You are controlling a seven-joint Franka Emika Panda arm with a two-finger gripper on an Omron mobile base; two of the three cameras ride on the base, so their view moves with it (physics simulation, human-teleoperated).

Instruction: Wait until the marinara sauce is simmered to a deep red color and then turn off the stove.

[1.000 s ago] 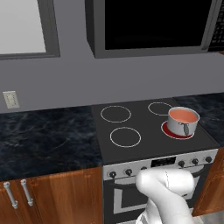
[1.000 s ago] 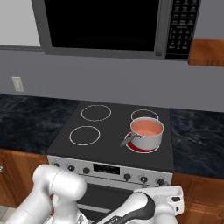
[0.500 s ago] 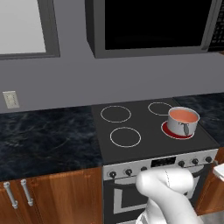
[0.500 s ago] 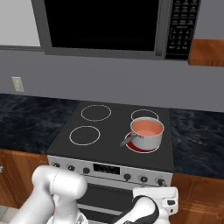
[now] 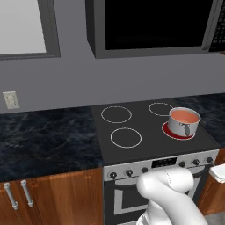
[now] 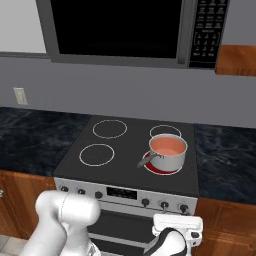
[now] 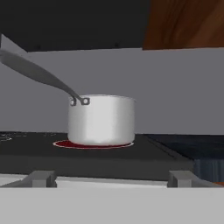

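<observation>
— Kitchen stove (image 5: 149,145): where's the marinara sauce (image 5: 184,116)?
— Pale salmon, in the saucepan (image 6: 168,153) on the glowing front-right burner (image 6: 161,167).
— And the fingers (image 6: 177,231)?
— Spread wide, empty, below the front panel.

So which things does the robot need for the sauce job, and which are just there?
Needed:
- marinara sauce, still pale orange
- pot holding it
- stove, knobs, glowing burner
- gripper, open

Just there:
- microwave
- wall outlet
- counter
- cabinet handles
</observation>
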